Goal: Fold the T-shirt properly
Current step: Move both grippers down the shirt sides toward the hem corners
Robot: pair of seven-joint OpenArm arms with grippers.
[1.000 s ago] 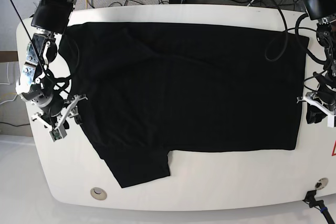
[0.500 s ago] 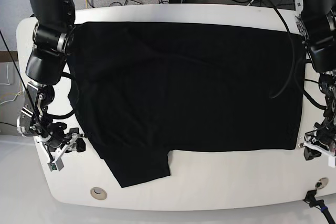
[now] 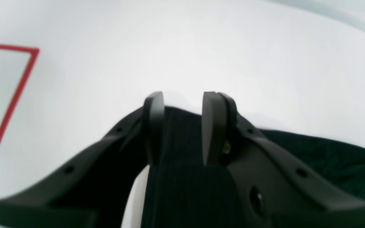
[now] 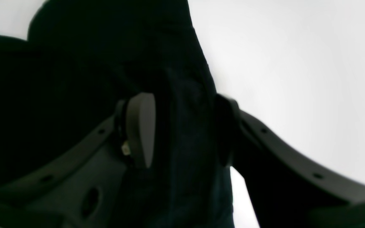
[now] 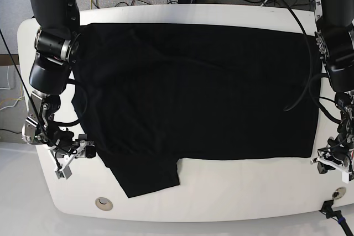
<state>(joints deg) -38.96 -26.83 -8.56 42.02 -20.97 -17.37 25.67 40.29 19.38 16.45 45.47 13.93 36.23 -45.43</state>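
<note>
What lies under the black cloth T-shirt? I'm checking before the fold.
Only the white table shows around the black cloth T-shirt; whatever lies beneath is covered.

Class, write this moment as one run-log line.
T-shirt: flat on white table | left gripper: part open, above hem corner | right gripper: open, above sleeve-side edge | fold: not begun

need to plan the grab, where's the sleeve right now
In the base view the sleeve lies at the T-shirt's lower left, beside the right gripper.
</note>
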